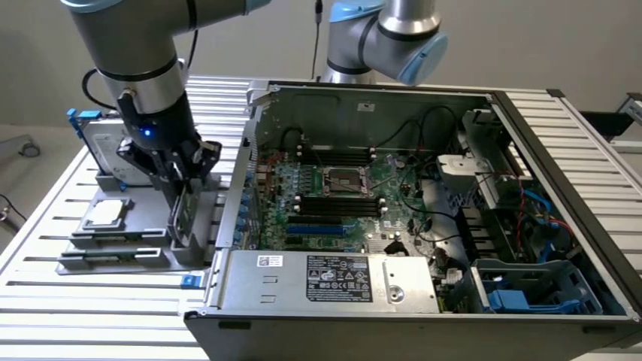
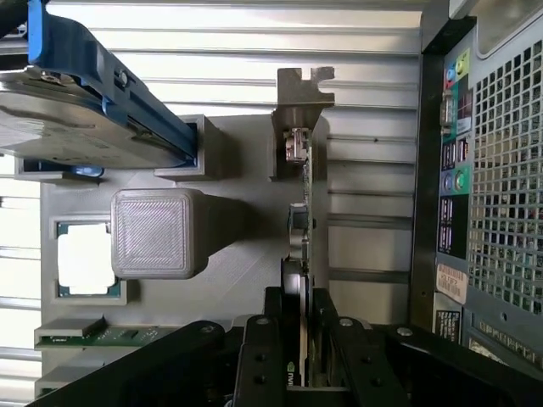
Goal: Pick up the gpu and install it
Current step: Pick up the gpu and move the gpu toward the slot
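The gpu stands on edge in the grey holder tray to the exterior view's left of the open computer case. In the wrist view the gpu shows edge-on, a thin green board with its silver end bracket at the far end. My gripper comes down on it from above. The black fingers press against both faces of the card, so the gripper is shut on it. I cannot tell whether the card's lower edge has left the tray's slot.
A silver hard drive with blue rails leans at the tray's back, and a square processor chip lies in the tray. The motherboard lies inside the case behind the power supply. A second arm stands behind the case.
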Controlling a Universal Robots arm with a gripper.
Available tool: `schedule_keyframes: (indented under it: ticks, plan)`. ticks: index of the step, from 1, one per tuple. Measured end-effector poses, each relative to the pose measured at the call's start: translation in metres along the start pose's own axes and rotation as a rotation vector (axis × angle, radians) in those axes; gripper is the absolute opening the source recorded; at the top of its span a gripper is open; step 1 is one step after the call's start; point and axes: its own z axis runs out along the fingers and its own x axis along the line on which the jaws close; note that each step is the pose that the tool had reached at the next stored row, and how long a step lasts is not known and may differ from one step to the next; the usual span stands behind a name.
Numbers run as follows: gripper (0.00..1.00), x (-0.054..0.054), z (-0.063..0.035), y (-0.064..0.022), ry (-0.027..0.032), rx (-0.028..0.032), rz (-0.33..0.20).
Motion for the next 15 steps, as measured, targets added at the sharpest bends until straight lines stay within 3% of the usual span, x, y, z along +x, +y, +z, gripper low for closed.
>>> schedule_keyframes:
  ticks: [8,15]
  plan:
    - [0.26,0.001,-0.0130,0.0014,-0.0003,-0.0122,-0.001]
    - [0.26,0.002,-0.0354,0.0038,-0.0005,-0.0189,-0.001]
